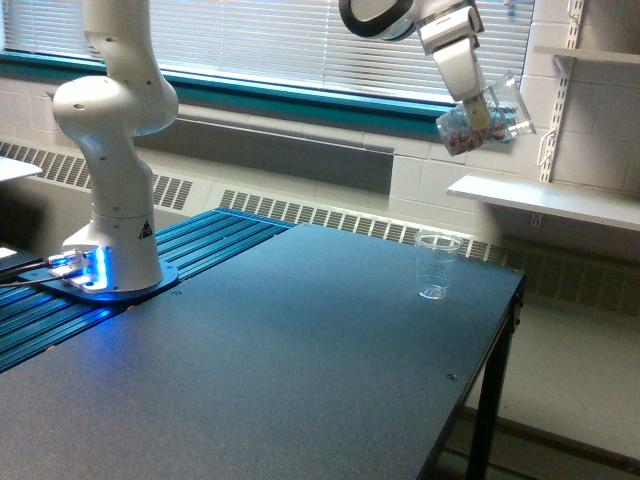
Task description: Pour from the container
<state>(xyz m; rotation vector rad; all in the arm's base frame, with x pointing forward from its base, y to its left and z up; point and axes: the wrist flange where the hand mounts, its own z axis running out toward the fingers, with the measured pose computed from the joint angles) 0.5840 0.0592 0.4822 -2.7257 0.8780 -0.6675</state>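
Dark, matte tabletop (300, 380) fills most of the exterior view, with the arm's white base (112, 200) standing at its left end over a blue glow. High at the upper right, the gripper (478, 108) is clamped on the container (486, 117), a wide clear plastic cup tipped steeply on its side, small red and pale bits gathered at its lower end. Well below it, the smaller clear cup (436, 265) stands upright near the table's far right edge.
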